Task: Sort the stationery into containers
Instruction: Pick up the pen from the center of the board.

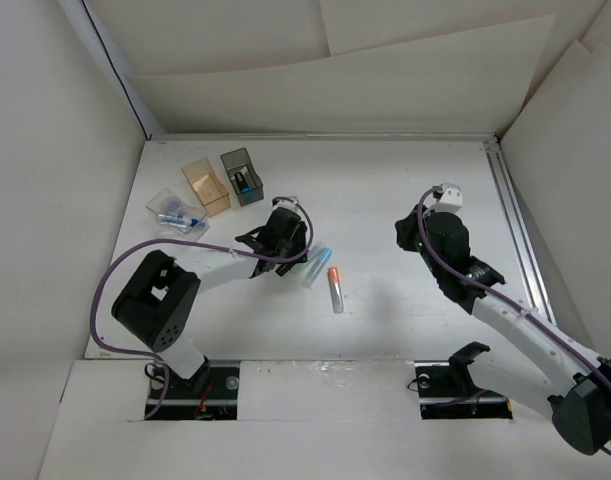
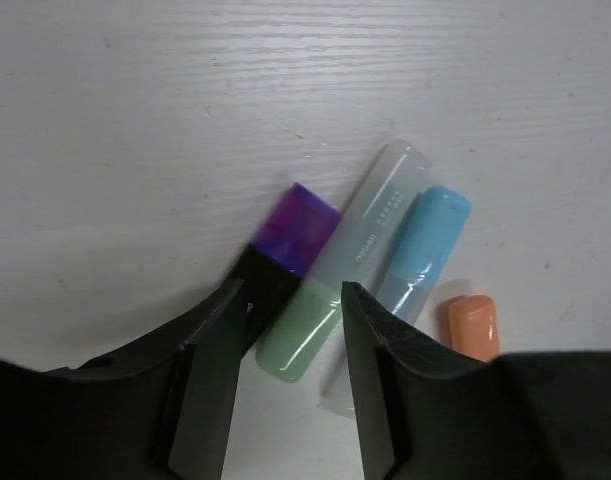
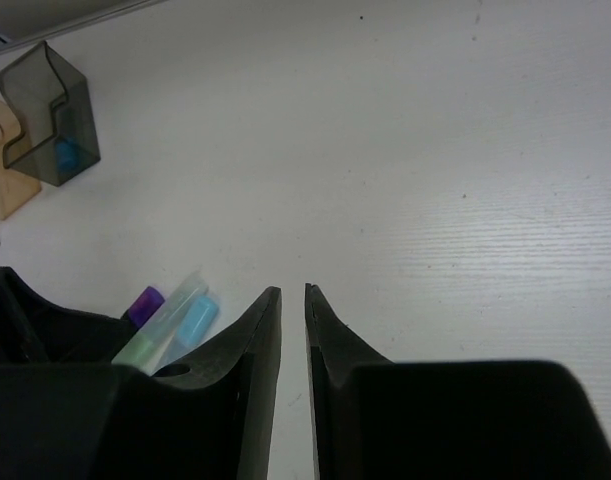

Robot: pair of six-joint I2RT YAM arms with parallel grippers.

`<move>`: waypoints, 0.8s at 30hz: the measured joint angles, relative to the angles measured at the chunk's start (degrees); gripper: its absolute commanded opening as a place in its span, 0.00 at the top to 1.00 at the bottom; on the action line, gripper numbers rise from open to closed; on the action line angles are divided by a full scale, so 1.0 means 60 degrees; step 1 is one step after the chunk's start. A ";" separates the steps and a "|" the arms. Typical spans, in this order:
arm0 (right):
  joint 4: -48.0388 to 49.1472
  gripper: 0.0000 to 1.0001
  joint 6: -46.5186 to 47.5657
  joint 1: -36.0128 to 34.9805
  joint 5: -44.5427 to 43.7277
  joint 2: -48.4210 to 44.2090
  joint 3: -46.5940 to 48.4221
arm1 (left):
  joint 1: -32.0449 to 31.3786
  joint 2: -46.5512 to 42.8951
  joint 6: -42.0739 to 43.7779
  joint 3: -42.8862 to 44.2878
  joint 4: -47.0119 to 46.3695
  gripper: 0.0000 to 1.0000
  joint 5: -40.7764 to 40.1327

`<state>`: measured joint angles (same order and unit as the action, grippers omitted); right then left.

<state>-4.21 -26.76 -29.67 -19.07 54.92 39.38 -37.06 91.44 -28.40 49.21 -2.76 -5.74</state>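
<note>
Three pieces of stationery lie side by side on the white table: a black-purple pen (image 2: 290, 245), a green highlighter (image 2: 330, 290) and a light blue one (image 2: 425, 250). An orange-capped clear tube (image 1: 335, 290) lies just to their right. My left gripper (image 2: 291, 287) hovers over them, open, its tips straddling the green highlighter's end; the left finger (image 2: 210, 370) overlaps the black pen. The containers stand at the far left: clear shallow (image 1: 175, 212), amber (image 1: 205, 187), dark grey (image 1: 242, 176). My right gripper (image 3: 293, 292) hangs over bare table, its jaws a narrow slit apart, holding nothing.
The clear box holds white and blue items, and the dark grey box (image 3: 50, 115) has something blue inside. White walls close in the table, and a metal rail (image 1: 515, 220) runs along the right side. The left arm's purple cable (image 1: 115, 275) loops over the near left.
</note>
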 measured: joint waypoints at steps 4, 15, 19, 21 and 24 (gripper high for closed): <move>0.0007 0.74 0.0000 -0.0018 0.0004 0.0073 0.0000 | -0.0412 0.0004 0.0047 0.0000 -0.0310 0.57 -0.0124; 0.0018 0.71 0.0007 -0.0069 0.0007 0.0168 0.0000 | -0.0386 0.0645 0.0237 0.0113 -0.0484 0.56 -0.0801; 0.0029 0.69 0.0007 -0.0069 0.0007 0.0171 0.0000 | -0.0386 0.0736 0.0346 0.0328 -0.0382 0.56 -0.0903; 0.0029 0.68 0.0007 -0.0069 0.0007 0.0168 0.0000 | -0.0386 0.0936 0.0452 0.0627 -0.0324 0.56 -0.0940; 0.0033 0.66 0.0029 -0.0069 0.0007 0.0168 0.0000 | -0.0386 0.1279 0.0546 0.0940 -0.0324 0.59 -0.0976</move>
<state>-4.01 -26.59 -30.09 -19.03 55.92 39.38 -39.38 99.11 -25.12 54.85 -4.71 -11.60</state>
